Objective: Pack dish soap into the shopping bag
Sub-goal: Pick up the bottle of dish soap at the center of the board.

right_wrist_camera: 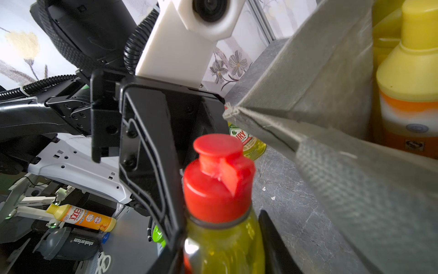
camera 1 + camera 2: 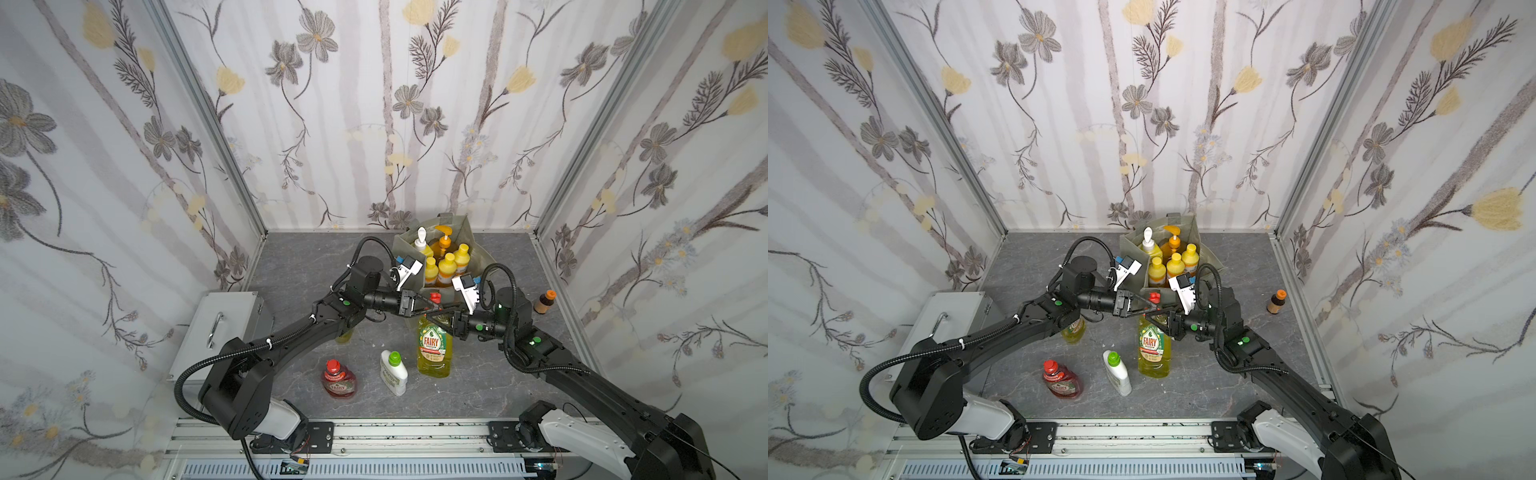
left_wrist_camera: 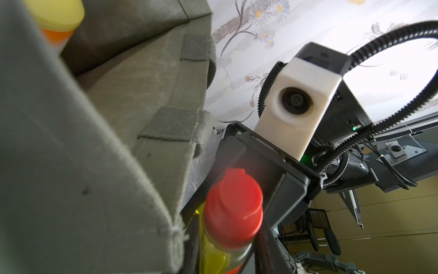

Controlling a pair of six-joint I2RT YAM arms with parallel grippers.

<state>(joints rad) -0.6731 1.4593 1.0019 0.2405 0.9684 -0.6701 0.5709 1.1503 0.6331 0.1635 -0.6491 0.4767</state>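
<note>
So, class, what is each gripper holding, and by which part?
The left gripper and the right gripper both grip the tall yellow-green red-capped plastic bottle by its neck.

tall yellow bottle [image 2: 434, 349] neck hidden between black jaws, another yellow-green bottle [image 2: 1073, 330] mostly behind left arm [image 2: 1000, 332], shopping bag [image 2: 473, 243] front blocked by both arms

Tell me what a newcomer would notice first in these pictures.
The left gripper and right gripper meet at the red-capped neck of a tall yellow bottle standing in the middle of the table. Just behind it, the grey-green bag is crowded with yellow-capped bottles and pump bottles, while a red bottle and a white bottle sit nearer the front.
</note>
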